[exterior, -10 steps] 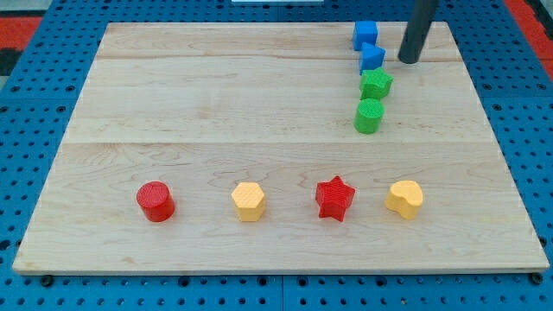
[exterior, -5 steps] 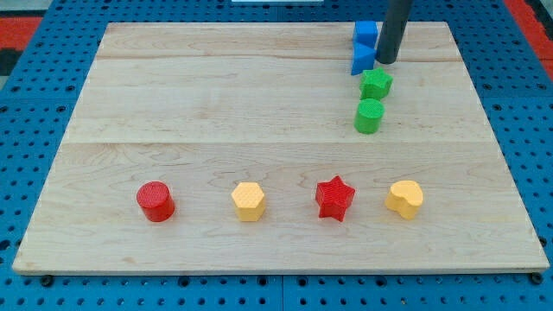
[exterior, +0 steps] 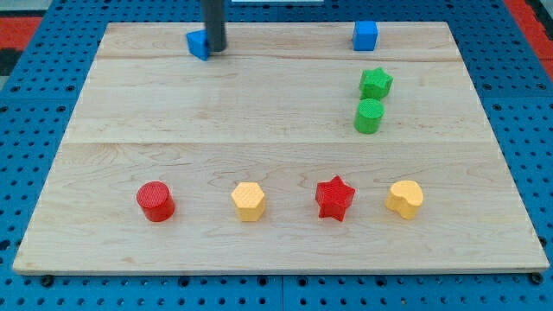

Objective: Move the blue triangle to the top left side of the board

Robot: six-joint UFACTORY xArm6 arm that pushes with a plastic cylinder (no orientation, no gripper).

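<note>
The blue triangle [exterior: 198,43] lies near the top edge of the wooden board [exterior: 276,147], left of the middle. The dark rod stands right against its right side and hides part of it. My tip [exterior: 214,49] touches the board just right of the triangle. A blue cube [exterior: 365,35] sits at the top right, far from the tip.
A green star [exterior: 376,84] and a green cylinder [exterior: 369,115] stand below the blue cube. Along the bottom, from left to right: a red cylinder [exterior: 156,201], a yellow hexagon [exterior: 249,201], a red star [exterior: 334,199], a yellow heart [exterior: 404,199].
The rod has swept left along the top of the board, pushing the blue triangle from beside the blue cube to the top left part. The other blocks have not moved.
</note>
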